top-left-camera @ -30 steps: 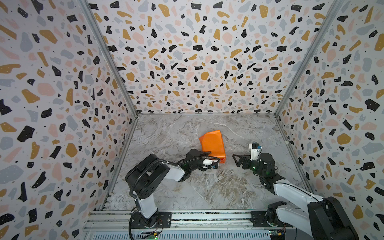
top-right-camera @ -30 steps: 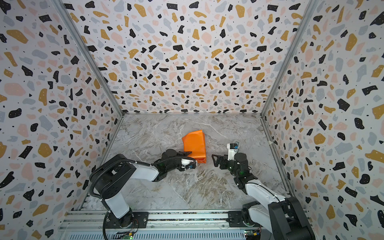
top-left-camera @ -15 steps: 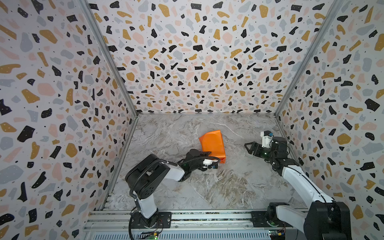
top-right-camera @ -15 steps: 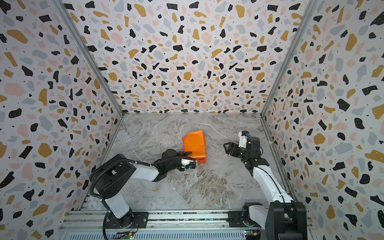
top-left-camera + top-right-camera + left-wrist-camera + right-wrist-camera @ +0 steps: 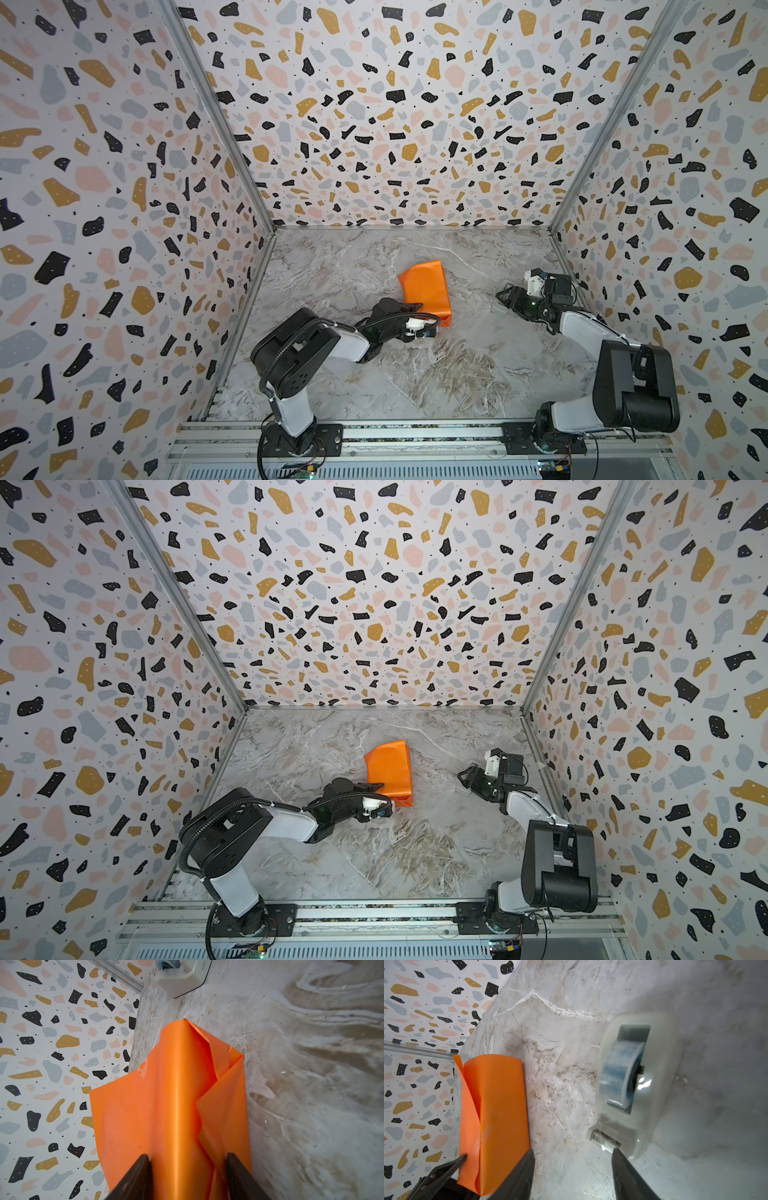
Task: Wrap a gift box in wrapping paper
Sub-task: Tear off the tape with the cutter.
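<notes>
The wrapping paper shows its orange face, folded into a loose parcel at the middle of the marble floor. The gift box is hidden inside it. My left gripper is part open around the parcel's near end, with one finger on each side of the orange wrapping paper. My right gripper is open, well to the right of the parcel, with nothing held between its fingers. One of its fingertips sits right at the cutter end of a tape dispenser.
The translucent tape dispenser holds a blue roll and stands between the parcel and the right wall, partly under my right gripper. Patterned walls enclose the floor on three sides. A metal rail carrying both arm bases runs along the front.
My right arm has swung away from the parcel to the dispenser, and its jaws have narrowed. The left gripper and the parcel have not moved.
</notes>
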`<move>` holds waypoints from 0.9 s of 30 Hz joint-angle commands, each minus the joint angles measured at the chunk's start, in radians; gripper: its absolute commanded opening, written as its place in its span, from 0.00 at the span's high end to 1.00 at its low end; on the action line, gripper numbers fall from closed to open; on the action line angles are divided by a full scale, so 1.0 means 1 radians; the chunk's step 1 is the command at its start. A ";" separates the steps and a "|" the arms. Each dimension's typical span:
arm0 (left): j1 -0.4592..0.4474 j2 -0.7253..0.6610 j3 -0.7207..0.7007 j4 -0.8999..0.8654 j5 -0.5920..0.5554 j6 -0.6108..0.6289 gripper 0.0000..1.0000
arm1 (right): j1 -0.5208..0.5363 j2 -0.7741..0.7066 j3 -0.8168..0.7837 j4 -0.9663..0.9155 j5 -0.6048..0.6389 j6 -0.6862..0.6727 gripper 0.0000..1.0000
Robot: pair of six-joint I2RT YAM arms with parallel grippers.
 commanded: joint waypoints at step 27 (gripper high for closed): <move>0.007 0.036 0.010 -0.086 0.006 -0.009 0.44 | -0.059 0.115 -0.005 0.113 -0.069 0.030 0.52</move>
